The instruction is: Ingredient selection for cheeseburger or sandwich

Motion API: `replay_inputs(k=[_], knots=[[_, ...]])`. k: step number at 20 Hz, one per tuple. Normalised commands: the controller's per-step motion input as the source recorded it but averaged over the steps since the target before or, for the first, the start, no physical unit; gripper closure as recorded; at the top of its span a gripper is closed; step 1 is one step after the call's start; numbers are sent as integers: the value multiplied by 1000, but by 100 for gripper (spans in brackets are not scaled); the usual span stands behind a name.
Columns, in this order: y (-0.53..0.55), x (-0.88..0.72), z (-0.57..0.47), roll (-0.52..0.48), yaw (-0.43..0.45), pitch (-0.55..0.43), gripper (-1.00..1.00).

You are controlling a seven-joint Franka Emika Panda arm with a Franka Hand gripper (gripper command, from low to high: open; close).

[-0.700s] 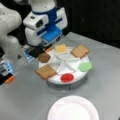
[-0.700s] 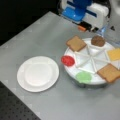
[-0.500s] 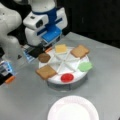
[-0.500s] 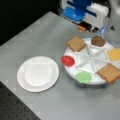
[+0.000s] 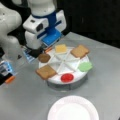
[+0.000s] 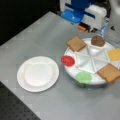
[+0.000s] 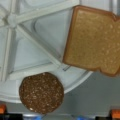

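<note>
A white divided tray point(image 5: 65, 63) point(image 6: 88, 57) holds the ingredients in both front views: two toast squares point(image 5: 45, 71) point(image 5: 80, 51), a dark round patty point(image 5: 44, 58) and a yellow cheese square point(image 5: 61, 48). My gripper point(image 5: 42, 51) point(image 6: 88, 29) hangs open well above the tray's edge by the patty point(image 6: 98, 41). In the wrist view the patty point(image 7: 41, 93) lies right below me, with a toast square point(image 7: 94, 41) beside it. Nothing sits between my fingers. No cheeseburger or sandwich is in view.
A green lettuce-like piece point(image 5: 85, 66) point(image 6: 83, 77) and a red disc point(image 5: 67, 77) point(image 6: 67, 60) also lie in the tray. A white paper plate point(image 5: 73, 110) point(image 6: 38, 73) stands bare on the grey table next to the tray.
</note>
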Motion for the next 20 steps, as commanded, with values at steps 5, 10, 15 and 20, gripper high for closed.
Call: replay_inputs(k=[5,10,15,20], knots=[[-84,-29,-136,220,-18,-27,-100],[-35,-80,-114,246,-34,-19,-100],[-135,-146,-62,300,23,-21,-100],[-199,-193,-37,321,-14,-53,-100]])
